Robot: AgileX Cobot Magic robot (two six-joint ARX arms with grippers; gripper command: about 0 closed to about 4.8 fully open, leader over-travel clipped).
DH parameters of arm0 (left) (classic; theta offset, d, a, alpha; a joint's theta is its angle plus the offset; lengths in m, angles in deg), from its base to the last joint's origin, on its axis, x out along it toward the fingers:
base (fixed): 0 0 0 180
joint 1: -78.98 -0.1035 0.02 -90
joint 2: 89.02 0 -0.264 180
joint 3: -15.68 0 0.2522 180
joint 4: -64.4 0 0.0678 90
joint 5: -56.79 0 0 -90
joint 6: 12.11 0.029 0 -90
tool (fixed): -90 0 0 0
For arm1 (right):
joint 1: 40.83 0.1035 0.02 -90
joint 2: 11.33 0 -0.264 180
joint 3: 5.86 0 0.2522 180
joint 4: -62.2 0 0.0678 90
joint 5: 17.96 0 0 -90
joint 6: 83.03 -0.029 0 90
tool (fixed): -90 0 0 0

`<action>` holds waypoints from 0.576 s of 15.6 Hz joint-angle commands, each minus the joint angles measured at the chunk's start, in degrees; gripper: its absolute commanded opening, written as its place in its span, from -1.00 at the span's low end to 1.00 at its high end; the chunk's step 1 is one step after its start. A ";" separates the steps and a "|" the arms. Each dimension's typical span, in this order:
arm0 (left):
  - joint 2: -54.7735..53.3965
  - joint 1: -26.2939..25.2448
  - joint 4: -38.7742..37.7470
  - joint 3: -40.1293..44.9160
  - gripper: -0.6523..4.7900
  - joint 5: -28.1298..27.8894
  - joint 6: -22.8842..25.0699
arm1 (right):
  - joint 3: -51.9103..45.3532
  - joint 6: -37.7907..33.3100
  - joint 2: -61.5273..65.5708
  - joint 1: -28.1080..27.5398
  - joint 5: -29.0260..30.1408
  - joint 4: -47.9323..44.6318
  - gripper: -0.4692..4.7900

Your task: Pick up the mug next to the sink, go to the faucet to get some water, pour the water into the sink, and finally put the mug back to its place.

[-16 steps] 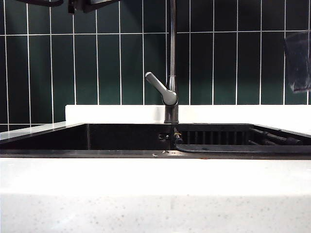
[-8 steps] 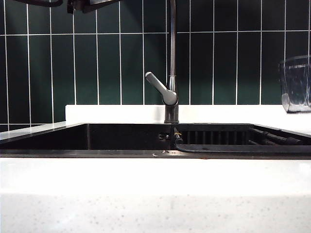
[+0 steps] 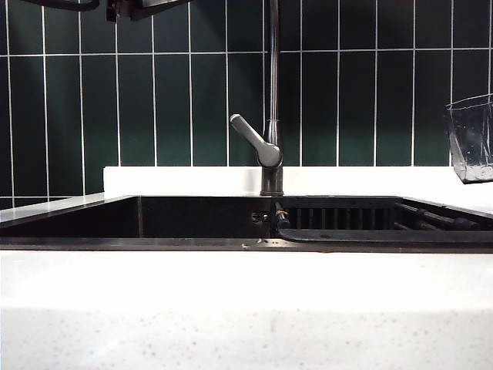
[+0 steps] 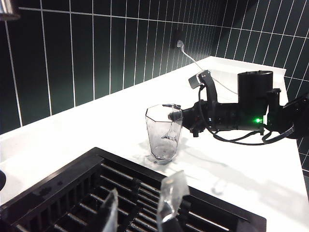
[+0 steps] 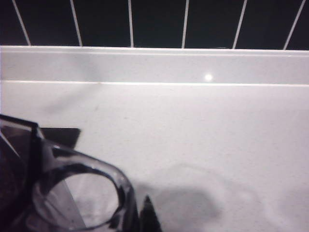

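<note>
Tilted above counter, mug clamped in right pincer.

I see the mug above the countertop right of the sink, right gripper at its side, faucet behind the sink, left gripper over the basin rack.

Clear faceted mug at the black right gripper; black sink, dark-grey faucet, white speckled countertop, dark green tiles with white grout.
</note>
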 commanded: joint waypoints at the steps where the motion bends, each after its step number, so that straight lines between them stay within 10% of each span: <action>1: 0.17 -0.02 0.87 -0.04 -0.35 0.26 0.22 | 0.31 0.07 1.14 -0.02 -0.59 -2.60 -0.83; 9: 0.17 -0.02 0.83 -0.04 -0.35 0.28 0.22 | -1.31 -0.26 3.80 -0.09 -1.44 -8.48 -0.83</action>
